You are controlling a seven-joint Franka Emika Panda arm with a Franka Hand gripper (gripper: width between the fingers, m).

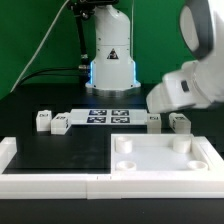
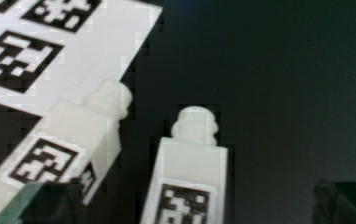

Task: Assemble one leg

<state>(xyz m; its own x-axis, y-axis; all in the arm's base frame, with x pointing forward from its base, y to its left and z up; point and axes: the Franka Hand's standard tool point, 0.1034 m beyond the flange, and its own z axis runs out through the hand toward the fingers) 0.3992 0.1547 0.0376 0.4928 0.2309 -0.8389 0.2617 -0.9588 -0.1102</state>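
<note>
Four white legs with marker tags lie on the black table. Two (image 1: 43, 120) (image 1: 60, 124) lie at the exterior view's left and two (image 1: 153, 120) (image 1: 180, 122) at its right. My gripper (image 1: 168, 97) hangs above the right pair. In the wrist view my gripper (image 2: 196, 206) is open, with dark fingertips (image 2: 50, 205) at both lower corners. One leg (image 2: 193, 165) lies between the fingers, untouched and peg end away. A second leg (image 2: 77, 150) lies beside it, outside the fingers.
The marker board (image 1: 105, 115) (image 2: 50, 50) lies between the leg pairs. The large white square panel (image 1: 160, 158) with corner holes lies in front at the right. A white L-shaped rail (image 1: 40, 178) runs along the front left. The robot base (image 1: 110, 60) stands behind.
</note>
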